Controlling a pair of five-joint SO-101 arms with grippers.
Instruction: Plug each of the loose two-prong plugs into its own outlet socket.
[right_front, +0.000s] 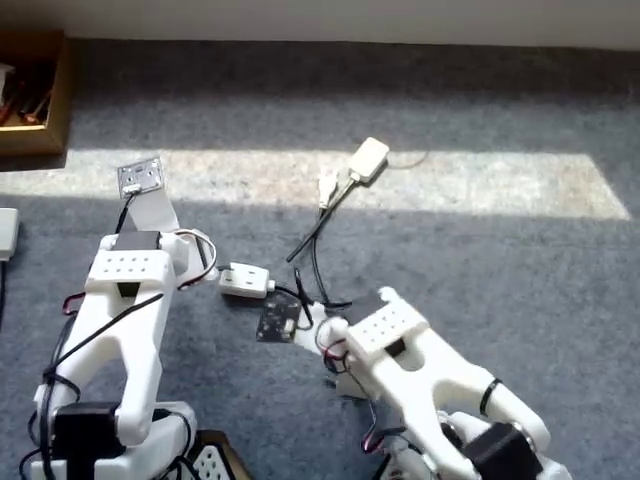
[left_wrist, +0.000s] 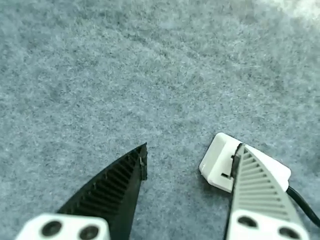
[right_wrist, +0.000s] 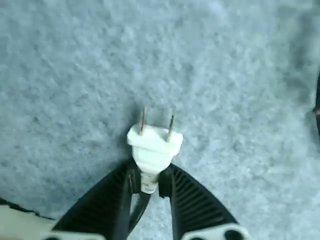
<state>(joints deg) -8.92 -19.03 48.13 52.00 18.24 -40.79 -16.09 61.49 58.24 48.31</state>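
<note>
Grey carpet (right_front: 500, 280) under both arms. My left arm (right_front: 125, 300) low, reaching toward centre; my right arm (right_front: 420, 370) angled in from other side. White socket block (right_front: 245, 281) on carpet between claws, nearer left one, long axis running across toward right claw. Left claw (left_wrist: 192, 150) wide, empty, one finger (left_wrist: 255, 185) just beside block. Right claw (right_wrist: 150, 175) clamped on white plug (right_wrist: 154, 142), prongs (right_wrist: 143, 120) pointing straight ahead. Socket slots visible; line-up with prongs unclear.

Glossy plastic plug (right_wrist: 153, 144) (metal prongs (right_wrist: 143, 120)), fuzzy carpet (right_wrist: 75, 60)
</note>
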